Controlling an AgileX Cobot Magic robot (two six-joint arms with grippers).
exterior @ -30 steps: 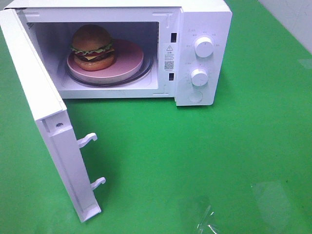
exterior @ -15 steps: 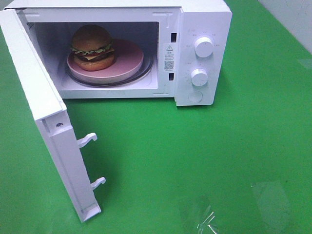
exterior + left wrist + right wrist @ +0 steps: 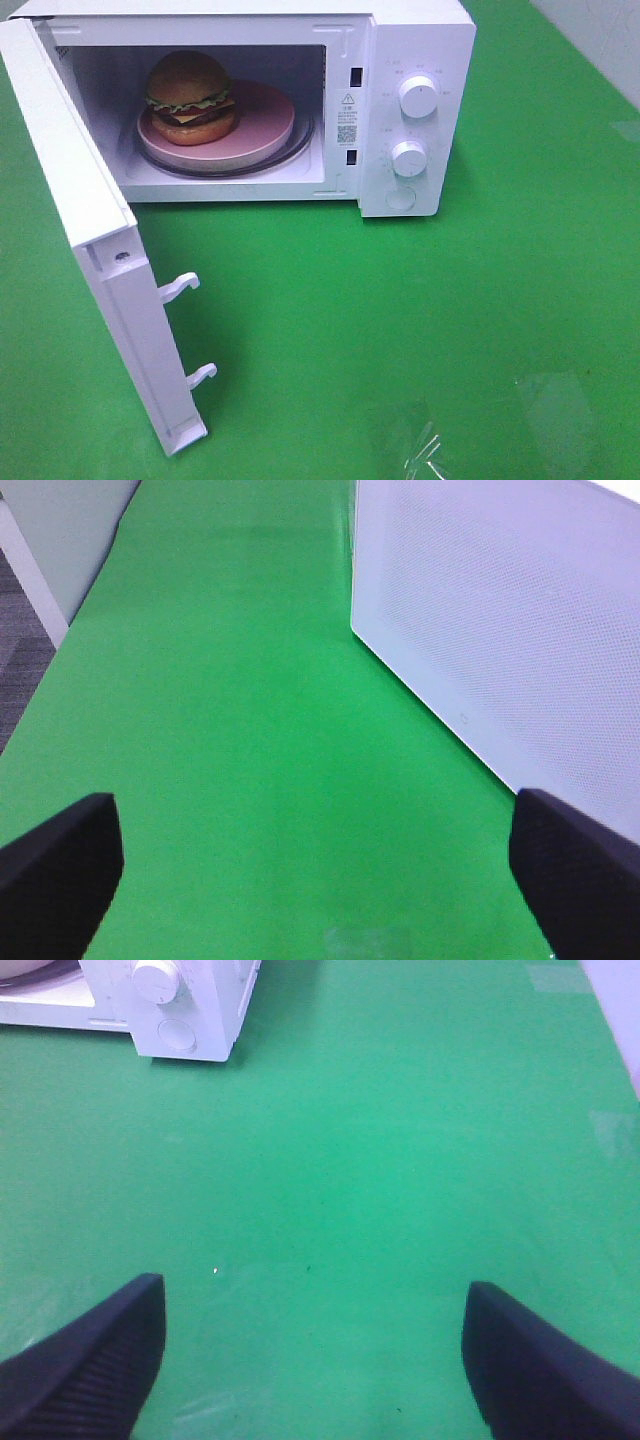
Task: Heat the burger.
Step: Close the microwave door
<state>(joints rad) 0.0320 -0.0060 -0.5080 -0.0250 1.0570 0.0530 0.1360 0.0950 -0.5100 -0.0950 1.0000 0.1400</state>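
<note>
burger location: burger (image 3: 190, 97) is inside the open microwave (image 3: 420, 40), on a pink plate (image 3: 262, 125), off-centre on the plate's left part, toward the cavity's left wall.
burger orientation: upright, tan domed bun on top, green lettuce edge and dark filling below it, bottom bun flat on the plate. Round from above, so no sideways long axis shows; the stack runs straight up, not tilted.
plate: lies flat on the glass turntable (image 3: 303, 148), whose rim shows around the plate's right and front.
microwave door: microwave door (image 3: 90, 240) is hinged on the left and swung wide out toward the front, inner face turned right, with two white latch hooks (image 3: 180, 287) sticking out of its free edge. The left wrist view shows its dotted outer face (image 3: 520, 620).
control panel: right of the cavity, upper knob (image 3: 417, 96) above the lower knob (image 3: 409, 158), round button (image 3: 401, 197) under both. A warning sticker (image 3: 347, 118) sits on the frame between cavity and panel.
surface: green table mat (image 3: 430, 300) under everything; a glossy clear patch (image 3: 420, 445) lies near the front edge.
left gripper: left gripper (image 3: 315, 865) has its black fingers (image 3: 60, 870) spread wide with nothing between them, over bare mat just beside the door's outer face, not touching it.
right gripper: right gripper (image 3: 315, 1355) has its jaws wide apart, empty, over bare mat well apart from the microwave's panel corner.
exterior view: neither gripper shows in it.
</note>
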